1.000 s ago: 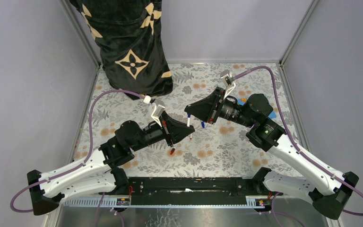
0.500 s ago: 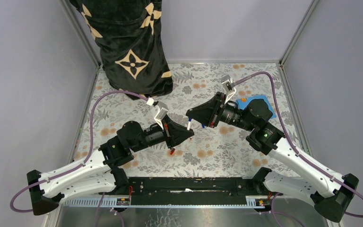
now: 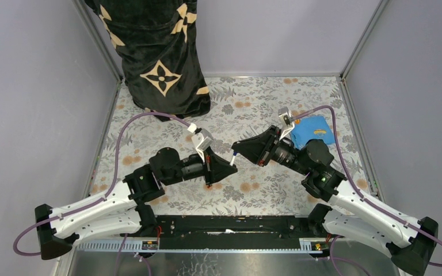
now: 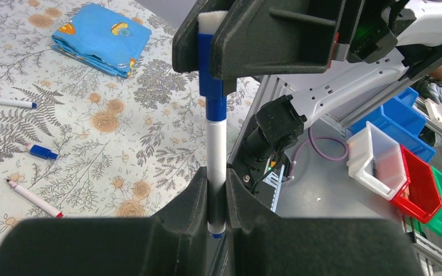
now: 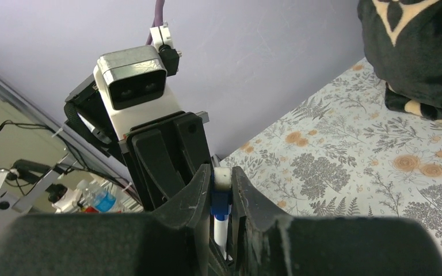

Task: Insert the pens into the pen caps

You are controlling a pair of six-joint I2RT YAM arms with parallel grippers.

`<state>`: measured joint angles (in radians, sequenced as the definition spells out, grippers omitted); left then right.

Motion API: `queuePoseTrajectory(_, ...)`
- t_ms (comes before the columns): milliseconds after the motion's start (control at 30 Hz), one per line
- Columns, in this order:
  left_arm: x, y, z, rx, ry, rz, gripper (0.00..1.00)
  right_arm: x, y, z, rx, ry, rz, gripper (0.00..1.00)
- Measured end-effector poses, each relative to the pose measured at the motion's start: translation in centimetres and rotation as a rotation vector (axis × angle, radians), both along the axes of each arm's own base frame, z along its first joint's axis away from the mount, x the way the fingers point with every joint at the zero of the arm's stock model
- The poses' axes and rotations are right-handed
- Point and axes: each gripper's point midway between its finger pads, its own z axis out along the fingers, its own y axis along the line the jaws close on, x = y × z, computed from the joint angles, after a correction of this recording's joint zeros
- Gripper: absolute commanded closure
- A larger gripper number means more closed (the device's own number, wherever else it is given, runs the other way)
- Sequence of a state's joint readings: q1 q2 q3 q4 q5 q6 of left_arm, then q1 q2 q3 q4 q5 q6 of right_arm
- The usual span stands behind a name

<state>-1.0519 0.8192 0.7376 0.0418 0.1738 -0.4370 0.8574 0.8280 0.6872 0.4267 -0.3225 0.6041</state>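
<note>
My left gripper (image 4: 217, 198) is shut on a white-barrelled pen (image 4: 217, 152), near its blue-tipped rear end. My right gripper (image 5: 221, 190) is shut on a blue pen cap (image 5: 221, 202) with a white end. The pen's front end sits inside this blue cap (image 4: 213, 86). In the top view the two grippers meet tip to tip, left gripper (image 3: 225, 167) and right gripper (image 3: 237, 150). On the table lie a second blue-tipped pen (image 4: 6, 102), a loose blue cap (image 4: 43, 152) and a red-tipped pen (image 4: 34, 198). The red cap is not clearly in view.
A folded blue cloth (image 3: 312, 131) lies at the right of the floral tabletop (image 3: 253, 98). A black patterned garment (image 3: 158, 52) hangs at the back left. Coloured bins (image 4: 403, 172) stand beyond the table's near edge.
Both grippers have moved toward the near side and closed on each other. The pen's tip has gone into the cap. The right arm has swung partly off the blue cloth, which now shows more.
</note>
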Motion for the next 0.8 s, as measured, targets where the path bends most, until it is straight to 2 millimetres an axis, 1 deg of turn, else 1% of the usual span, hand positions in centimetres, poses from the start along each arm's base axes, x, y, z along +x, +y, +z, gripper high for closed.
queuePoseTrajectory(133,0.2,-0.4,-0.8,0.021,0.012,-0.002,1.0,0.3,-0.1,-0.8,0.021,0.019,-0.041,1.0)
queuePoseTrajectory(333,0.4,-0.7,-1.5,0.043,0.025,0.002,1.0,0.4,0.2,-1.5,0.039,0.027,-0.088,1.0)
queuePoseTrajectory(467,0.4,-0.5,-2.4,0.074,0.039,0.005,1.0,0.3,0.3,-2.3,0.036,0.03,-0.104,1.0)
queuePoseTrajectory(533,0.3,-0.3,-2.8,0.092,0.048,0.004,1.0,0.1,0.4,-3.0,0.027,0.038,-0.109,1.0)
queuePoseTrajectory(800,-0.4,0.1,-4.3,0.147,0.081,-0.019,1.0,-0.6,0.7,-4.7,0.016,0.052,-0.13,1.0)
